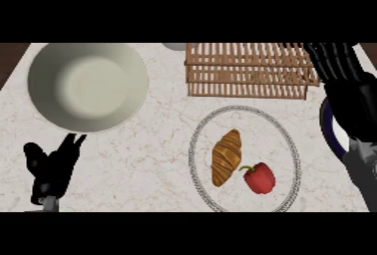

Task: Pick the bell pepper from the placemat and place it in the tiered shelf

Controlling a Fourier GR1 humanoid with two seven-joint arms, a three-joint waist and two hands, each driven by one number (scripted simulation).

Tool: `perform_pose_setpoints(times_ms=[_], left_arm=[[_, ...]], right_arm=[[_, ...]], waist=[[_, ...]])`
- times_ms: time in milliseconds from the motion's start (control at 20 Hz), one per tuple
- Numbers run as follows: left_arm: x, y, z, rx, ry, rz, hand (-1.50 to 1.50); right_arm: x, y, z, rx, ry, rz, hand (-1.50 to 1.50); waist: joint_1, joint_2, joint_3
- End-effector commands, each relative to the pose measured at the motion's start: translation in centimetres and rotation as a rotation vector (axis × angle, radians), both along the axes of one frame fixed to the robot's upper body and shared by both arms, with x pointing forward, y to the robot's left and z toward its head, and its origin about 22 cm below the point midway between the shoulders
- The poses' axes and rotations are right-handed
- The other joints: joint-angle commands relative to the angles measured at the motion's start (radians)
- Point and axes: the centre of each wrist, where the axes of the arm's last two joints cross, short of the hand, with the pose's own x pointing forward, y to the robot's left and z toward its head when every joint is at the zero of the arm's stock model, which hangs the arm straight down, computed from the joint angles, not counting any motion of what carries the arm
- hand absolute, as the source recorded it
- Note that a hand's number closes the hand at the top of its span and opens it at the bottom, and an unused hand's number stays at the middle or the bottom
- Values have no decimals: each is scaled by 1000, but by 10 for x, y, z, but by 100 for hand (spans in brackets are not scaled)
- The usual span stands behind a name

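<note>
A red bell pepper [259, 178] with a green stem lies on the round white placemat [280, 129], at its lower right, next to a brown croissant [227, 157]. The wooden slatted tiered shelf [250, 69] stands at the back, just beyond the placemat. My right hand [340, 64] is raised at the right edge, fingers straight and pointing toward the back, beside the shelf's right end and well away from the pepper. At the lower left my left hand [53, 164] rests open, fingers up, holding nothing.
A large cream bowl [87, 84] takes up the back left of the marble counter. A dark-rimmed plate [328, 130] shows partly behind my right forearm at the right edge. A small pale object [175, 46] peeks in at the top.
</note>
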Motion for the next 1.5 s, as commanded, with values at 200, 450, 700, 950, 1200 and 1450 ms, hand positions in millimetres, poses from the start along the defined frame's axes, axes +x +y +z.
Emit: perform_pose_setpoints(times_ms=[200,450,700,950,1200,1450], left_arm=[[-15,32,62,184,-222,23,0],[8,-8,82,87,-384,-37,0],[20,-30,93,90,-399,-28,0],[20,-26,83,85,-395,-26,0],[15,-36,73,86,-383,-26,0],[26,-30,80,104,-395,-9,0]], right_arm=[[-17,66,-22,-237,110,475,150],[-22,73,-57,-181,274,485,-150],[-17,38,-16,-266,165,689,-150],[-24,27,52,-724,48,732,-150],[-61,52,80,-1056,-96,685,-150],[-106,72,93,-1329,-268,532,-150]], waist=[[21,-34,-44],[-3,-15,-37],[-8,-18,-37],[-18,-23,-40],[-20,-28,-39],[-36,-30,-39]])
